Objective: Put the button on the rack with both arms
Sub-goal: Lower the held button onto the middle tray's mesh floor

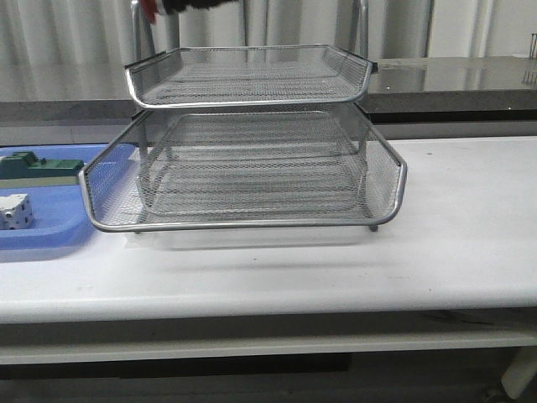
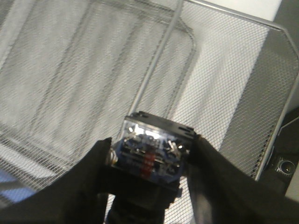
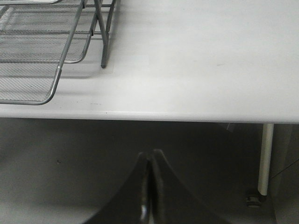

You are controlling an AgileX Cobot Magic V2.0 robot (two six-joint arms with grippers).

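the left tool (image 2: 149, 163) was clamped on the button (image 2: 150, 151), held above the rack (image 1: 243, 151) near the tabletop's far edge; next, lower and release. the right tool (image 3: 148, 186) was together, empty.

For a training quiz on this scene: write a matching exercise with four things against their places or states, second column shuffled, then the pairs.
1. small push-button switch with a clear blue rear block
2. white cube-like block
3. silver wire-mesh rack
4. black right gripper

A. on the flat blue plastic tray
B. stands on the white table
C. shut, empty, short of the table's front edge
D. held in the black left gripper

Pairs: 1-D, 2-A, 3-B, 4-C
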